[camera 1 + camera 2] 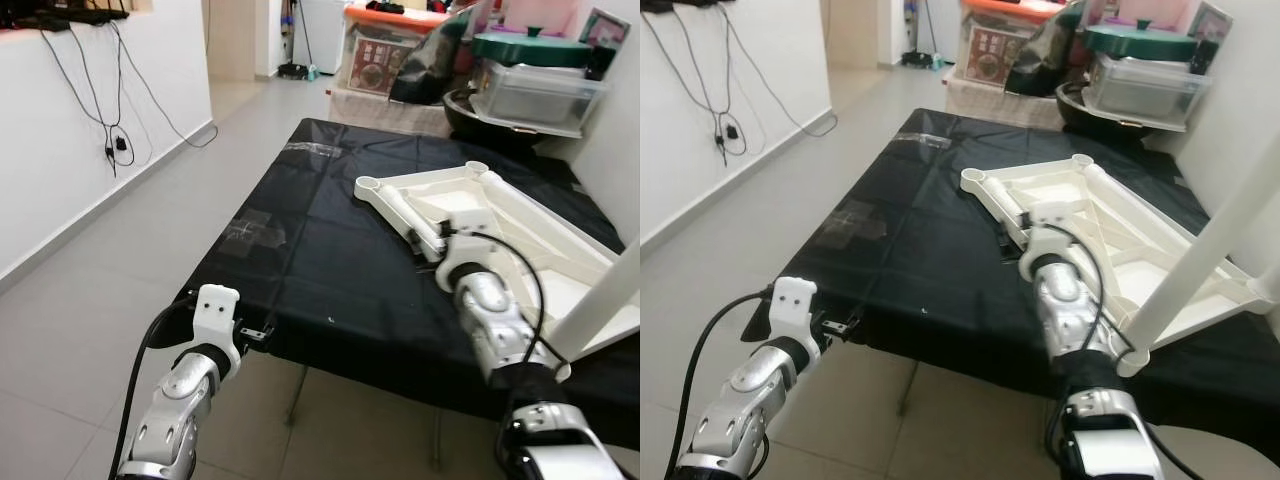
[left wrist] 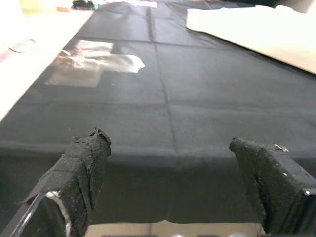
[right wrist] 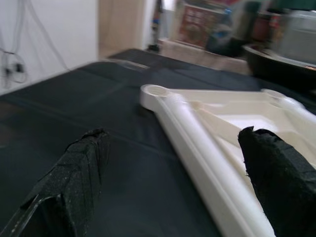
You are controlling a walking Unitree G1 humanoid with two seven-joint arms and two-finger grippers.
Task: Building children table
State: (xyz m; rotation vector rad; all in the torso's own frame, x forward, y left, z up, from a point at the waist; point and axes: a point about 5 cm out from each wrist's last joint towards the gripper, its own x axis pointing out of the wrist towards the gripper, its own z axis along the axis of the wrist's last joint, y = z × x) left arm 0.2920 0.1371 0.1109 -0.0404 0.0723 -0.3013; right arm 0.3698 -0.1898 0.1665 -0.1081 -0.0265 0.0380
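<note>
A white plastic children's table top (image 1: 500, 215) lies upside down on the black-covered table (image 1: 300, 250). One white leg (image 1: 1200, 260) stands up from its near left corner. An empty round leg socket (image 3: 155, 91) shows at the far left corner. My right gripper (image 3: 173, 138) hovers open just above the top's near left rail (image 3: 197, 143), its fingers (image 3: 79, 168) astride it and holding nothing. My left gripper (image 2: 168, 143) is open at the near edge of the black cloth, left of the white top, also holding nothing.
Storage boxes (image 1: 385, 50) and a clear bin with a green lid (image 1: 535, 85) stand behind the table. A white wall with hanging cables (image 1: 110, 130) runs along the left, with tiled floor (image 1: 100, 300) between it and the table. A shiny tape patch (image 1: 250, 232) marks the cloth.
</note>
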